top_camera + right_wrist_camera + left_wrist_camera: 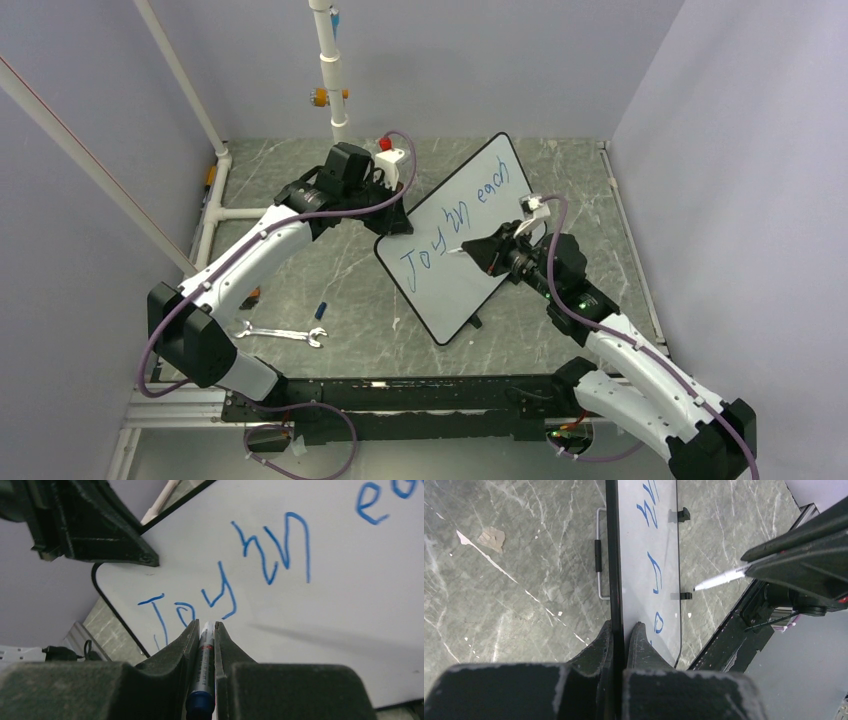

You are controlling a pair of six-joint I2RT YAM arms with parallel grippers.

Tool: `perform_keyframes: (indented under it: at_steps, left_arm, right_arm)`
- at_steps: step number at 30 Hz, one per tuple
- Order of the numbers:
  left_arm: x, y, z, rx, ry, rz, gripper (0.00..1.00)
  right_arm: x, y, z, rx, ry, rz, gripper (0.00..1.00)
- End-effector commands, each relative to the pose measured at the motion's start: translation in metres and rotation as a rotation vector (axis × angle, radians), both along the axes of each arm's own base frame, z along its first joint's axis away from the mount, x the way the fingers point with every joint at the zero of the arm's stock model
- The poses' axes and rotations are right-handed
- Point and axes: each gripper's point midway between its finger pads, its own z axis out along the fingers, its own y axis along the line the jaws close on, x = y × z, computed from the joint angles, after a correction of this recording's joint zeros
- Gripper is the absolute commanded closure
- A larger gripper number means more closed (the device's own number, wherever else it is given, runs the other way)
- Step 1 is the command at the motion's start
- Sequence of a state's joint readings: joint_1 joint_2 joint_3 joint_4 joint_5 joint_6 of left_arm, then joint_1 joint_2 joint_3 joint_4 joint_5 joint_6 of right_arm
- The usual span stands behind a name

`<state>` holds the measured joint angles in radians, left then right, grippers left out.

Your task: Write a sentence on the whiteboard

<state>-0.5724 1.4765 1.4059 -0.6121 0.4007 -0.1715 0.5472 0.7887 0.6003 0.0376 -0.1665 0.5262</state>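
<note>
**"Joy in each" in blue on the held whiteboard**

On the left of the grey marbled table (345, 280) a silver open-ended wrench (280, 332) lies flat, with a small blue object (320, 308) just beyond it; what that object is I cannot tell.

The left gripper (624, 627) has its two fingers pressed together on the black rim of the whiteboard (450, 295), pinching one long edge. The board sits near the middle of the table, turned at a slant, with small black feet showing along its edge.

Across its glossy face runs the sentence (465, 222), large slanted blue handwriting reading "Joy in each". It is a single line, and the space beneath it is bare.

To the right, the right gripper (205, 630) pinches a white-barrelled marker (204, 672) lengthwise between its fingers. The print on the barrel is too small to read. The tip points at the board just under the "y" of "Joy"; whether it touches the surface I cannot tell.
</note>
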Motion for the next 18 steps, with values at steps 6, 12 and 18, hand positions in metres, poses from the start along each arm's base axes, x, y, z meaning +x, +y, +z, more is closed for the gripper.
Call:
perform_keyframes:
  at_steps: [6,12,18]
  left_arm:
    - [0.044,0.046,-0.029,0.223,-0.131,0.093,1.00]
    - [0.052,0.055,-0.038,0.257,-0.116,0.123,1.00]
    - [0.060,0.062,-0.046,0.272,-0.097,0.140,1.00]
  right_arm:
    - [-0.013,0.032,0.020,0.004,-0.185,0.096,1.00]
    - [-0.025,0.040,0.018,-0.002,-0.287,0.097,1.00]
    - [-0.040,0.045,0.019,0.006,-0.413,0.092,1.00]
